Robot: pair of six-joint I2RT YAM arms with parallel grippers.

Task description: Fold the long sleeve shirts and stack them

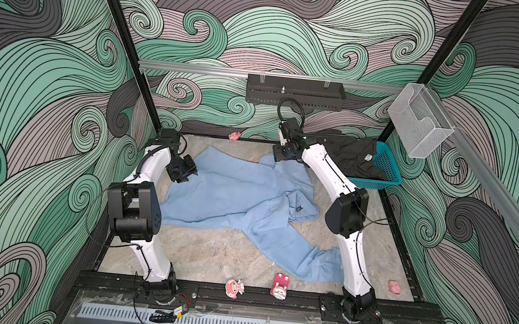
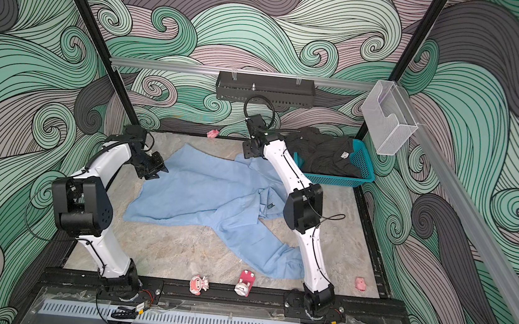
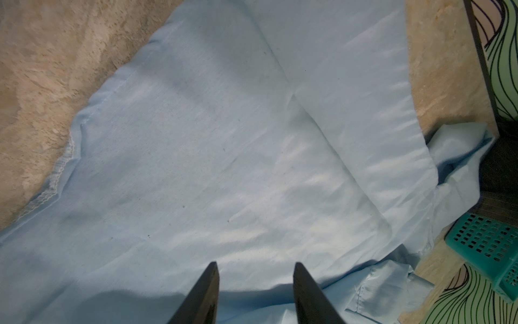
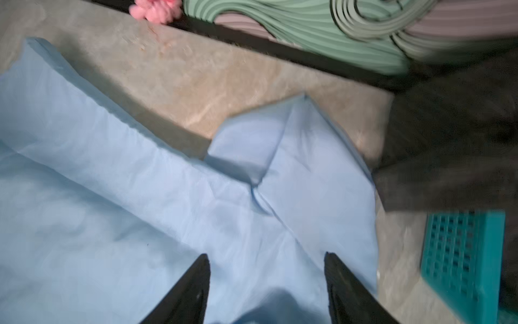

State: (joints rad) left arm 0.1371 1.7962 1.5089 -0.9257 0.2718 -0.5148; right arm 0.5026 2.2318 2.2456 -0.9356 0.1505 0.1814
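Observation:
A light blue long sleeve shirt (image 1: 232, 196) (image 2: 203, 196) lies spread and rumpled on the table, one sleeve trailing toward the front right. A dark charcoal shirt (image 1: 352, 158) (image 2: 323, 156) sits bunched in the teal basket (image 1: 387, 168). My left gripper (image 1: 186, 170) (image 3: 255, 265) hovers over the blue shirt's left part, open, with only flat cloth below its fingers. At the shirt's far right corner, my right gripper (image 1: 280, 153) (image 4: 266, 254) is open just above the cloth and holds nothing.
The basket (image 4: 462, 252) stands at the back right corner. Small pink toys lie at the front edge (image 1: 234, 288) (image 1: 280, 286), the front right (image 1: 394, 287) and the back edge (image 1: 234, 135). A black tray (image 1: 295, 93) hangs on the back rail.

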